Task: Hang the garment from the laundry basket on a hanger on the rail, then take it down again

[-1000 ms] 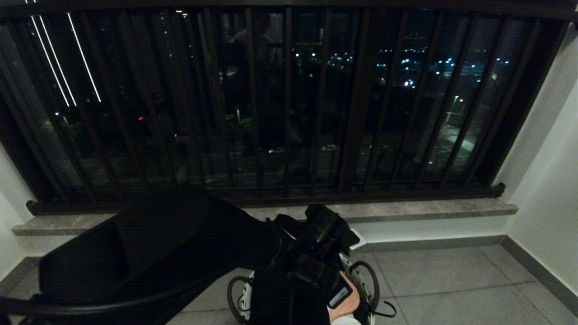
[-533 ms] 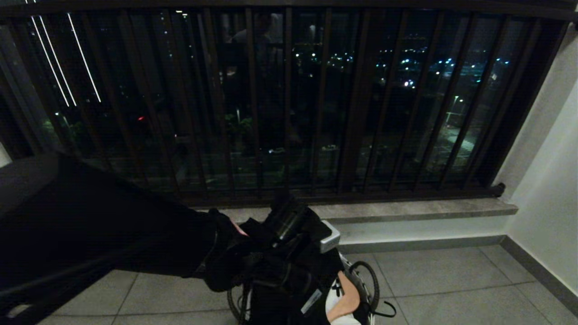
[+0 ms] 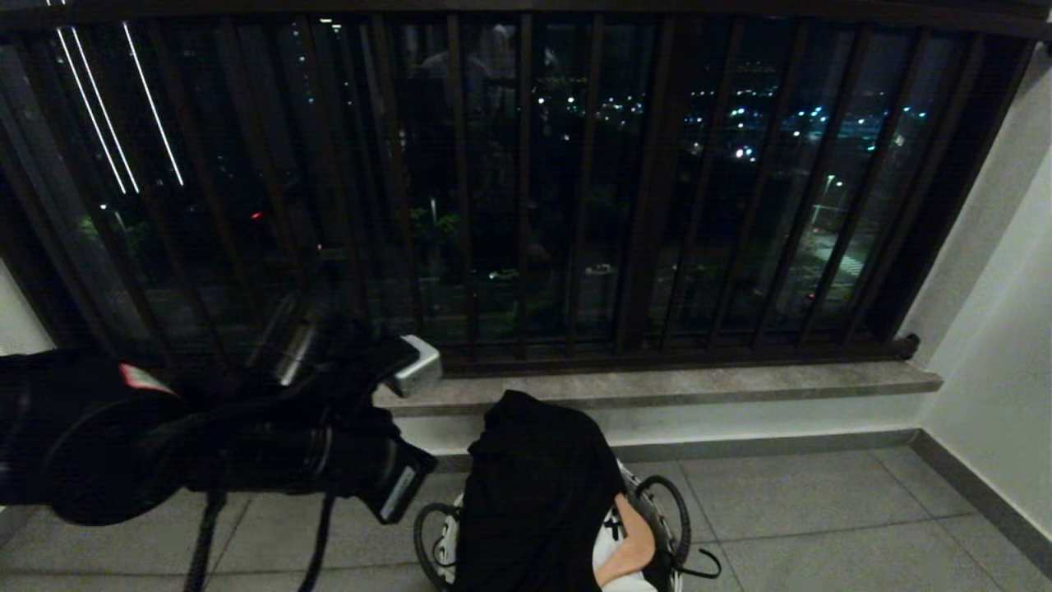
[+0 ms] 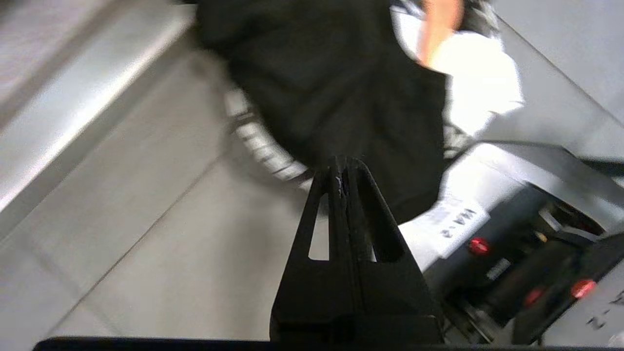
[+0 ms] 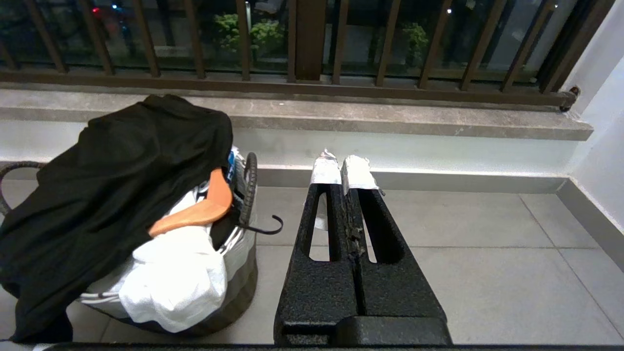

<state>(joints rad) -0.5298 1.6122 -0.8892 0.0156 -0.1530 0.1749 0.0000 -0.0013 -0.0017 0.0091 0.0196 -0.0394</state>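
Observation:
The laundry basket [image 3: 446, 549] stands on the floor tiles at the bottom centre. A black garment [image 3: 534, 481] is draped over it, covering most of its top. Under the cloth lies a wooden hanger [image 5: 204, 209], its black hook [image 5: 267, 228] poking out over the basket [image 5: 241, 275]. My left gripper [image 4: 343, 163] is shut with nothing in it, held in the air to the left of the basket rim [image 4: 258, 141] and the garment [image 4: 331, 87]. My right gripper [image 5: 342, 165] is shut and empty, low to the right of the basket. The rail is out of view.
A white cloth [image 5: 170, 278] spills over the basket's near side. A stone sill [image 3: 740, 382] runs under the dark brown window bars [image 3: 649, 205]. A white wall [image 3: 1003, 329] closes the right side. My left arm [image 3: 246, 444] fills the left of the head view.
My left arm has drawn back from above the basket to the left and upward. The black garment now lies uncovered, draped on the basket. The right arm has not moved.

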